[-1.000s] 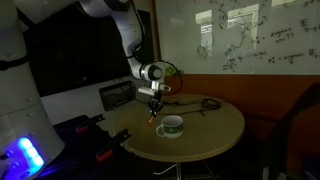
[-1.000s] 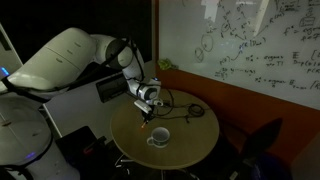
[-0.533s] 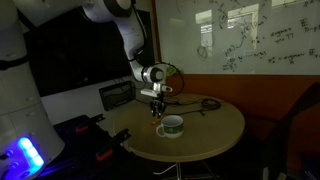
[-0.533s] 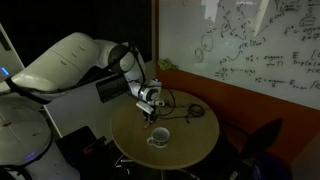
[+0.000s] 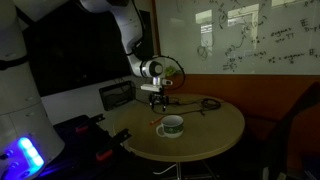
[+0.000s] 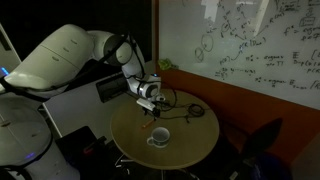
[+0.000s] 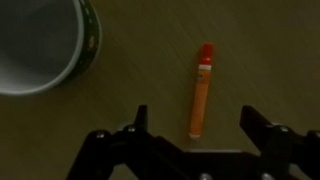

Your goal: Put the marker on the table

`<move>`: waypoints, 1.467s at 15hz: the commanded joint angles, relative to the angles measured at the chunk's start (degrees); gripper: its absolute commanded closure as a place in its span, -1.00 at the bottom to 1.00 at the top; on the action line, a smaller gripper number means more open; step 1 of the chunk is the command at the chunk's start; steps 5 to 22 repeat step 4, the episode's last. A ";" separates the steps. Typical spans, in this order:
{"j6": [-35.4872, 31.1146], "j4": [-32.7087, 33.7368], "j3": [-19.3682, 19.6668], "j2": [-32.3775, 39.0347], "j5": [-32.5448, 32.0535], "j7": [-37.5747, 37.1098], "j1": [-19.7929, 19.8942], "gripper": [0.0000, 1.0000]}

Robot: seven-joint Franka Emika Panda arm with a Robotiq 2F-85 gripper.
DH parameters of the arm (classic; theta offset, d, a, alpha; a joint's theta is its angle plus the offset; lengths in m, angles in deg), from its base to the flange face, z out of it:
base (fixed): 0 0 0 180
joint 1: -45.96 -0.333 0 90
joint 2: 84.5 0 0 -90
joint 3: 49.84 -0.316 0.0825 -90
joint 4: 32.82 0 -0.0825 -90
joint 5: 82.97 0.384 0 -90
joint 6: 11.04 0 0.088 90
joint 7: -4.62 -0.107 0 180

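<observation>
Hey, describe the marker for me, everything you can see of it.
The marker is a thin orange stick with a brighter red cap at one end, plastic by the look; any print on it is too blurred to read. It lies flat on the tan table, beside the white cup but apart from it. The gripper hangs open above it, fingers spread to either side of the marker's plain end, not touching it.

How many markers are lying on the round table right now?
1. The marker lies flat on the table, beside the white cup and under the open end effector. Another could be hidden behind the cup or arm.
</observation>
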 commanded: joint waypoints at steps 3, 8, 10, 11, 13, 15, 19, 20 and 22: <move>-3.23 -13.49 -0.88 -11.78 -0.95 3.75 1.97 -1.00; -2.80 -14.52 0.29 -12.92 -1.89 2.80 0.92 -1.00; -2.80 -14.52 0.29 -12.92 -1.89 2.80 0.92 -1.00; -2.80 -14.52 0.29 -12.92 -1.89 2.80 0.92 -1.00; -2.80 -14.52 0.29 -12.92 -1.89 2.80 0.92 -1.00; -2.80 -14.52 0.29 -12.92 -1.89 2.80 0.92 -1.00; -2.80 -14.52 0.29 -12.92 -1.89 2.80 0.92 -1.00; -2.80 -14.52 0.29 -12.92 -1.89 2.80 0.92 -1.00; -2.80 -14.52 0.29 -12.92 -1.89 2.80 0.92 -1.00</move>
